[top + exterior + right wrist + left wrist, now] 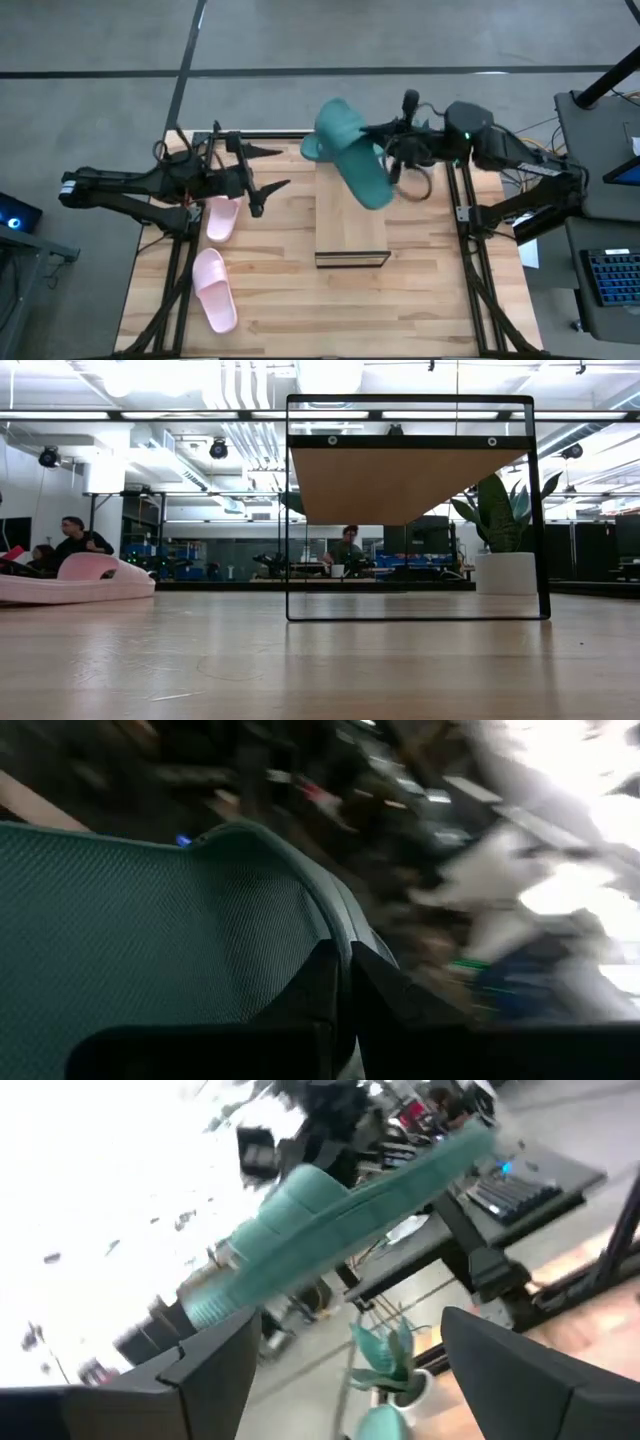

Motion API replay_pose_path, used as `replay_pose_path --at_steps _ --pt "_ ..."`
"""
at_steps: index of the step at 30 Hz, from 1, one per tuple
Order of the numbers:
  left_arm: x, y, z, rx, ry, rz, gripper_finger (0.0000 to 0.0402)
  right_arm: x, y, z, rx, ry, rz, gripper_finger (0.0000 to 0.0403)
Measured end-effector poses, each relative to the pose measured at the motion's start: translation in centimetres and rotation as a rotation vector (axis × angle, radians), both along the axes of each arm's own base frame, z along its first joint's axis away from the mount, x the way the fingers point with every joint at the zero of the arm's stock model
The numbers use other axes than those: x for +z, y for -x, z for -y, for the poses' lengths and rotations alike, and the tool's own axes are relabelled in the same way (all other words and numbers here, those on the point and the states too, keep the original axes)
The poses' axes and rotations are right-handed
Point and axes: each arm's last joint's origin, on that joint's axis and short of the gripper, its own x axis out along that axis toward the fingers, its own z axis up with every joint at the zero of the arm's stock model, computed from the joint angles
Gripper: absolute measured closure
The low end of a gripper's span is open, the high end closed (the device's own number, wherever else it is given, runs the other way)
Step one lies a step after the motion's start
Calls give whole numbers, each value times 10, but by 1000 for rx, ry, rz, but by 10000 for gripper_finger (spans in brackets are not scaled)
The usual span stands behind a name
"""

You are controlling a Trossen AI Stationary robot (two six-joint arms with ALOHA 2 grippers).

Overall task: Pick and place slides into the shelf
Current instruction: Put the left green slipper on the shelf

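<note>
while the right arm holds a teal slide up over the shelf, the scene reads as follows:

right gripper [392, 140]: fingers pressed together on the edge of the teal slide [352, 155], above the far right part of the shelf; in the right wrist view the dark fingers [340, 990] pinch the rim of the textured teal sole [150, 930].
teal slide: lifted in the air, tilted, hanging over the far end of the shelf [351, 225]; in the left wrist view it shows as a long teal bar [340, 1220] seen edge-on.
second teal slide [312, 150]: only a small teal part shows under the held one, at the far left corner of the shelf; how it lies cannot be told.
left gripper [268, 170]: fingers spread apart, holding nothing, left of the shelf and pointing towards it, just beyond the far pink slide.
pink slide, far [222, 217]: flat on the table [420, 290], left of the shelf, near the left gripper.
pink slide, near [214, 290]: flat on the table, nearer the front edge, apart from the far one; in the low view a pink slide [75, 580] lies at the left.
shelf: light-wood plank top in the middle of the table; in the low view its dark frame [410, 510] stands open, nothing inside.
room: people sit in the background beyond the table.
</note>
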Motion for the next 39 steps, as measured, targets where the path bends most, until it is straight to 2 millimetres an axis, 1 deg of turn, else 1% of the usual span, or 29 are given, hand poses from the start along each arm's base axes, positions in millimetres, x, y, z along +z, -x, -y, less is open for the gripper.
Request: replay_pose_path --at_steps 3,6,9,11,14,18,28,33,36,39 --pt "-5 -10 1 -4 -120 -44 113 -3 4 14 152 -184 -13 394" --pt "-11 -22 1 16 -187 -73 114 -6 3 26 259 -335 -25 394" --pt "-13 -32 1 57 -224 -51 114 -12 0 34 320 -453 -63 394" --pt "-13 -37 1 85 -261 -31 114 -16 -2 36 343 -495 -95 394" --pt "-14 -44 1 102 -308 -13 114 -20 -4 36 349 -520 -128 394" --pt "-18 -52 1 103 -313 -26 114 -21 -7 33 365 -518 -129 394" --pt "-25 -61 -6 97 -320 -56 117 -20 -9 25 419 -514 -130 394" --pt "-26 -66 -4 32 -336 -49 150 -21 -11 26 415 -531 -135 394" --pt "-21 -70 -5 35 -336 -36 178 -21 -11 26 415 -534 -134 394" --pt "-21 -77 -7 40 -336 -44 206 -20 -12 25 422 -530 -129 394"
